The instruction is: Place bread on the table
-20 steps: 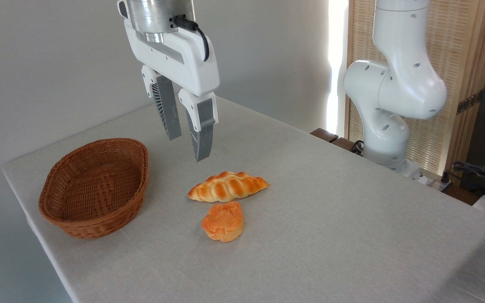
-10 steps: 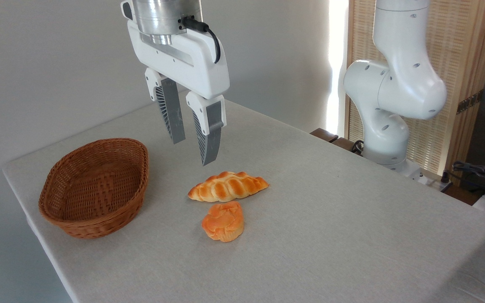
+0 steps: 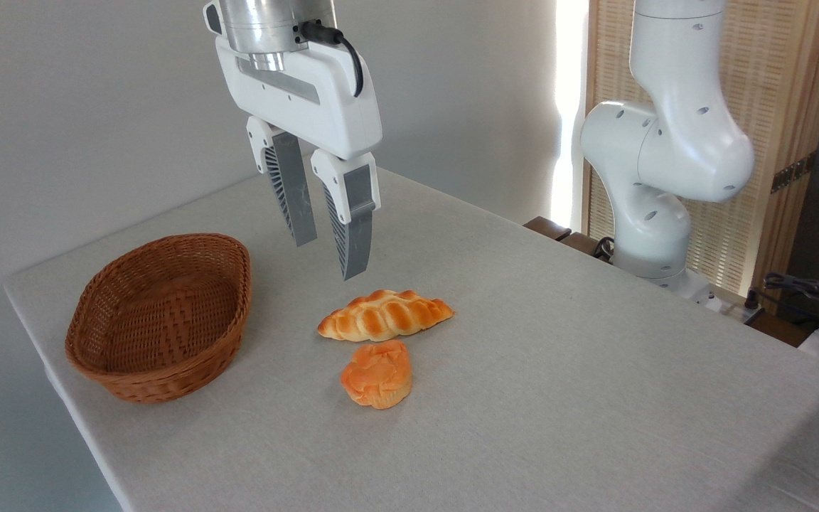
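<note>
The bread [image 3: 385, 315] already lies flat near the middle of the table [image 3: 594, 370], just behind the round bun [image 3: 377, 373] and well apart from the wicker basket [image 3: 161, 320] near the left edge. The gripper [image 3: 330, 259] hangs empty above it, its fingers wide apart, so the sound move is probably a straight lift away without brushing the loaf. No brand, label or writing is readable.

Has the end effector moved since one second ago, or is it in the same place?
Yes. The end effector has shifted slightly right, away from the wicker basket, and now hangs above the left end of the braided bread, which has not moved on the table.
</note>
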Robot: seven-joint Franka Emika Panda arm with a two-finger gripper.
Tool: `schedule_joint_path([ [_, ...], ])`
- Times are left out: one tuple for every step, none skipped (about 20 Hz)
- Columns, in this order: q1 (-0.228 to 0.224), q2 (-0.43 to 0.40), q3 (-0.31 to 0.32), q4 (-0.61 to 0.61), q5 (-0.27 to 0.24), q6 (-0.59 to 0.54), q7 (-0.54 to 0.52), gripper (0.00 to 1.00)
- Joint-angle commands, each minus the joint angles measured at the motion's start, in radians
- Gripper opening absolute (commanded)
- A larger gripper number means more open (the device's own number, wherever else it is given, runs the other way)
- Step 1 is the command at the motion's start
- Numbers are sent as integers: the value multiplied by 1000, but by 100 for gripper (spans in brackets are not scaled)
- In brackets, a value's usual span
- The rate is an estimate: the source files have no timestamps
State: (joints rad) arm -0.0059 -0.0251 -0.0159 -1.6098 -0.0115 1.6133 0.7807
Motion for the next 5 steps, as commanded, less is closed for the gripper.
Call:
schedule_joint_path([
  [-5,-1,4,16,15,-27,-9,100],
  [-5,1,4,18,13,-30,-9,100],
  [-3,1,5,18,13,-33,-8,100],
  [-3,1,5,18,13,-33,-6,100],
  [-3,2,5,18,10,-33,-8,100],
])
